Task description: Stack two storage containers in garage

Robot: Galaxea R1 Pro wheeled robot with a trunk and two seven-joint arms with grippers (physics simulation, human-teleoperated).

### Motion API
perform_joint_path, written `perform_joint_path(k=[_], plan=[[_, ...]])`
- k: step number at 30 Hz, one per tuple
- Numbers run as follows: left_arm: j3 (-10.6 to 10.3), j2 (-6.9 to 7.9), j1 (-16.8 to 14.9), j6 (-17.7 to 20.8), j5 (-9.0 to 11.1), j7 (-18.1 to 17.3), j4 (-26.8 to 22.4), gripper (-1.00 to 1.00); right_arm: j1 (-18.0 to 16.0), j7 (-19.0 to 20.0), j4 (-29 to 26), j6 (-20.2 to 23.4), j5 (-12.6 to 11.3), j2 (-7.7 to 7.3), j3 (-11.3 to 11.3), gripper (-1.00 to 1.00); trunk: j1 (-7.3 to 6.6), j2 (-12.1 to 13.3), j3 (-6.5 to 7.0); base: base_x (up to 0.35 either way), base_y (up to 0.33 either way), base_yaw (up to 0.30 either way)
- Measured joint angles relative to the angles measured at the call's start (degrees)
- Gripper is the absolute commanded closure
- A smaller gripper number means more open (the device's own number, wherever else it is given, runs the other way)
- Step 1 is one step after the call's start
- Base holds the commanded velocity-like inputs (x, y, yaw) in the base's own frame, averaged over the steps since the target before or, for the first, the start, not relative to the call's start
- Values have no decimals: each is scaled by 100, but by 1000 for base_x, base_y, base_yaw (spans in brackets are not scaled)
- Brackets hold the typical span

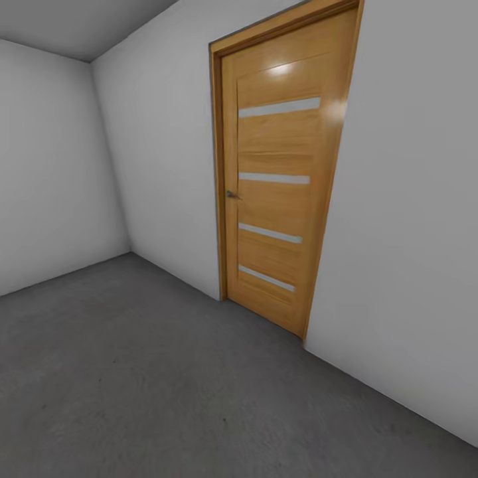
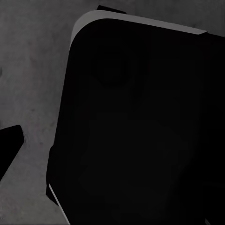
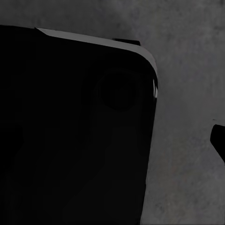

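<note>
I am in the garage, a bare room with white-grey walls (image 1: 60, 172) and a dark grey concrete-like floor (image 1: 166, 378). The two storage containers and the living room are out of view. In the left wrist view a dark fingertip (image 2: 9, 145) of my left gripper juts over the floor (image 2: 33, 70) beside my black body (image 2: 140, 131). In the right wrist view a dark fingertip (image 3: 219, 140) of my right gripper pokes in over the floor (image 3: 187, 70), next to the same black body (image 3: 70, 131). Neither view shows how the jaws stand or anything held.
A shut wooden door (image 1: 279, 172) with pale horizontal glass strips and a small handle (image 1: 232, 194) stands in the wall ahead on the right. The room's corner (image 1: 109, 153) lies to the left. Open floor stretches between me and the walls.
</note>
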Motion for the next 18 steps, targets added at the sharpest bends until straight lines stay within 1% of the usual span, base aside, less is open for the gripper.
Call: perform_joint_path(k=[3,6,18], plan=[[0,0,1,0,-1,0,0,-100,0,0,0,-8,3,0,0,-100,0,0,0,306,207,-21],[0,0,1,1,2,0,-1,-100,1,-6,0,-14,-10,11,-7,-100,0,0,0,304,214,-153],[0,0,0,3,-2,0,-2,-100,1,-8,0,-4,-16,7,-8,-100,0,0,0,300,221,-267]])
